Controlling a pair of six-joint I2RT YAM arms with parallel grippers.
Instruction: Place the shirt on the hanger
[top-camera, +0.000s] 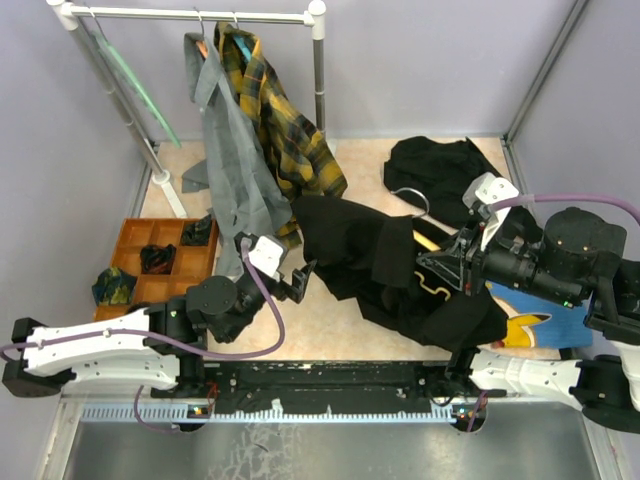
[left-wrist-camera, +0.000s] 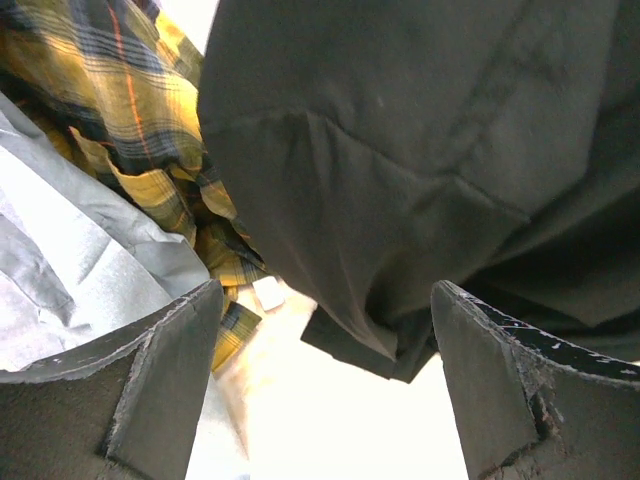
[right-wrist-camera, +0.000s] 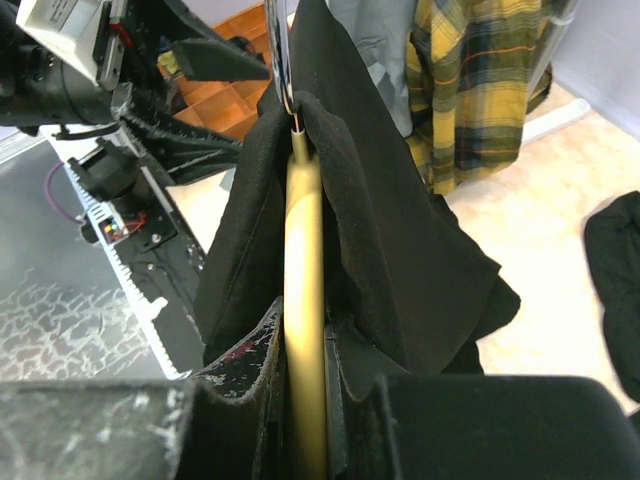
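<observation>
My right pincer (right-wrist-camera: 305, 345) pinches the hanger (right-wrist-camera: 303, 220); my left pincer (left-wrist-camera: 325, 340) is spread near the plaid shirt (left-wrist-camera: 100, 90). The shirt (right-wrist-camera: 400, 240) hides one of the hanger's arms.

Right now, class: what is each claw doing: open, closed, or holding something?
Left claw: open, holding nothing; the shirt hangs just ahead of it.
Right claw: closed on the hanger, with the shirt draped over it.

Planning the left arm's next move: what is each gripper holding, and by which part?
Right gripper is shut on the yellow hanger, clamping its bar edge-on, with the black shirt draped over it. Left gripper is open and holds nothing.
</observation>
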